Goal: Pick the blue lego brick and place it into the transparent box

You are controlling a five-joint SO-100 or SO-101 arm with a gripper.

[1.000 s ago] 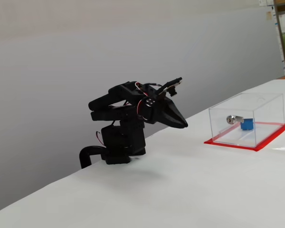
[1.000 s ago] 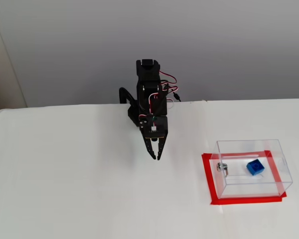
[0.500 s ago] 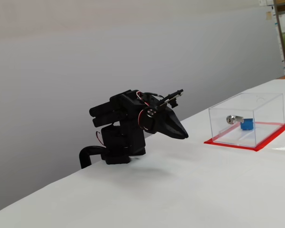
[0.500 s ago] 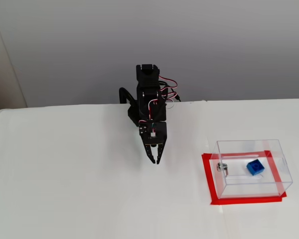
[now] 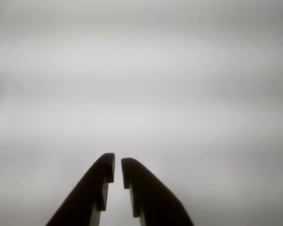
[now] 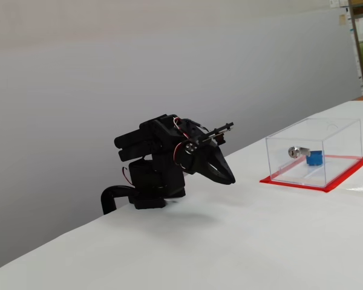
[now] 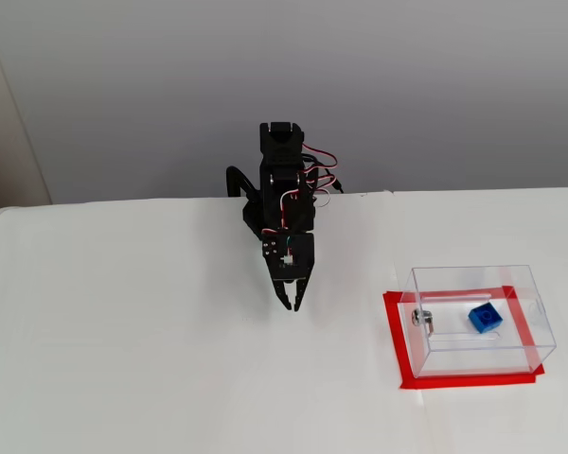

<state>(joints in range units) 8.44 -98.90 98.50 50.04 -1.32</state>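
The blue lego brick [image 7: 484,318] lies inside the transparent box [image 7: 524,348], which has a red base rim and a small silver lock [image 7: 420,318] on its left wall. In a fixed view the brick [image 6: 314,158] shows through the box's clear wall [image 6: 339,157]. My black gripper [image 7: 290,306] hangs folded close to the arm's base, tips just above the table, well left of the box. Its fingers are nearly together and hold nothing. It also shows in a fixed view [image 6: 231,180]. The wrist view shows the two dark fingertips [image 5: 118,165] over blurred white surface; brick and box are out of that view.
The white table [image 7: 123,359] stretches around the arm. A grey wall [image 7: 435,85] stands behind it. The table's back edge runs just behind the arm's base [image 6: 148,196].
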